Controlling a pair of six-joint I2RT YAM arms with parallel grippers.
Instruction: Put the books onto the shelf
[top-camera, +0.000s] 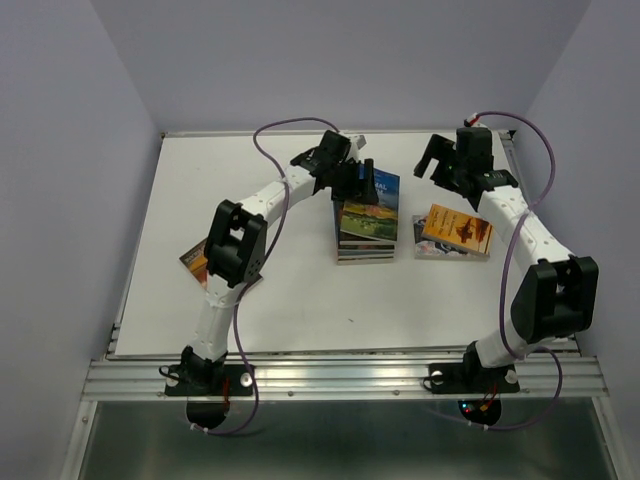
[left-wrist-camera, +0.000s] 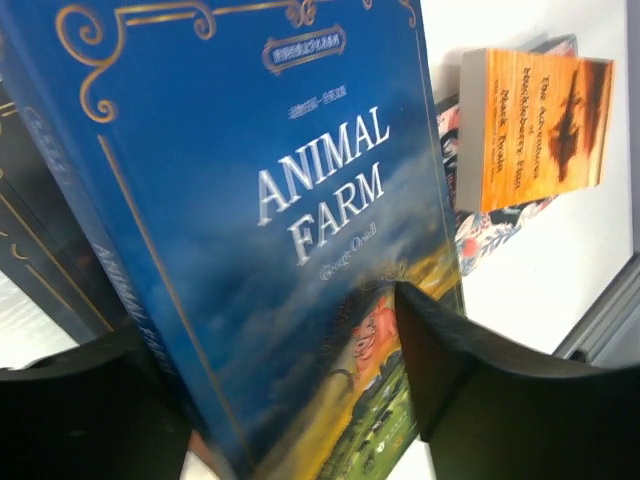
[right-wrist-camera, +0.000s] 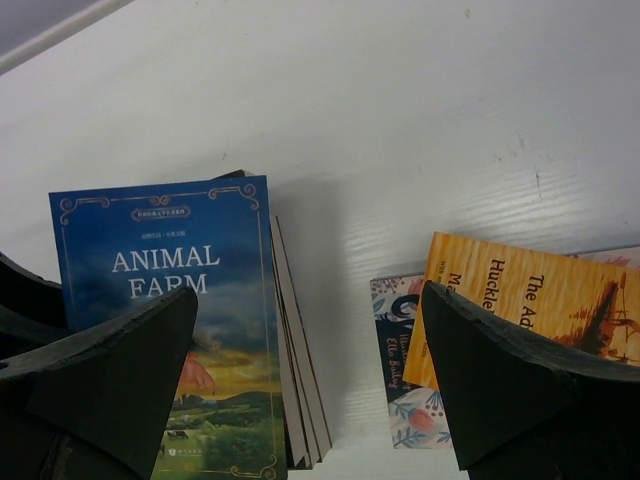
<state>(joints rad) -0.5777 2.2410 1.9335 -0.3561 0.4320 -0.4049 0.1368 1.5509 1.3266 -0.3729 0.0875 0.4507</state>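
Several books (top-camera: 364, 248) lie in a flat stack at mid-table. The blue "Animal Farm" book (top-camera: 372, 205) (left-wrist-camera: 250, 230) (right-wrist-camera: 190, 300) is the top one. My left gripper (top-camera: 350, 180) (left-wrist-camera: 270, 320) is at the stack's far end, open, its fingers wide apart on either side of that book's edge. To the right an orange "Huckleberry Finn" book (top-camera: 455, 228) (left-wrist-camera: 535, 125) (right-wrist-camera: 530, 295) rests on a floral book (right-wrist-camera: 400, 380). My right gripper (top-camera: 445, 165) (right-wrist-camera: 308, 295) hangs open above the table between the two piles, with nothing in it. No shelf shows in any view.
One more book (top-camera: 193, 260) lies at the left, partly under my left arm's elbow. The white table (top-camera: 290, 300) is walled at the back and both sides. A metal rail (top-camera: 340, 375) runs along its near edge.
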